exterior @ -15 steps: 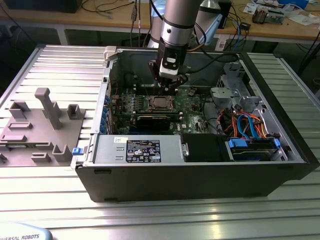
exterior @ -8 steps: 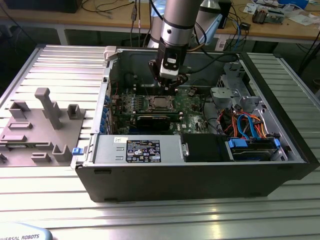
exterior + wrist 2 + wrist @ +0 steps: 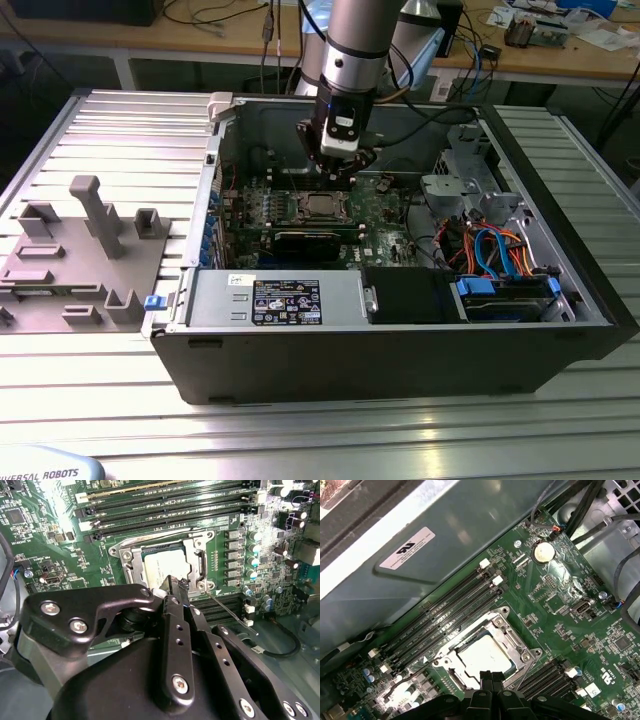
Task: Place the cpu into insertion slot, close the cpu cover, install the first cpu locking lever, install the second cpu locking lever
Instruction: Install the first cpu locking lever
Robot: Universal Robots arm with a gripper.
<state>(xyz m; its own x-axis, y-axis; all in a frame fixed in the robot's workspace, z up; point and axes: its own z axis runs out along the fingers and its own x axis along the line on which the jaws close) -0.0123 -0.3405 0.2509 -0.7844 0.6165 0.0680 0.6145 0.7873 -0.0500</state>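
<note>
The cpu lies flat in the socket on the green motherboard, its silvery top showing in both wrist views. The cpu cover lies down around it as a metal frame. A thin locking lever runs out from the socket's corner, close beside my fingertips; whether it is latched I cannot tell. My gripper hangs just above the socket's edge, shut with nothing between its fingers.
The open computer case surrounds the board; its walls stand close on all sides. Memory slots run beside the socket. Cables and a drive cage fill the exterior view's right. A grey fixture block sits outside at the exterior view's left.
</note>
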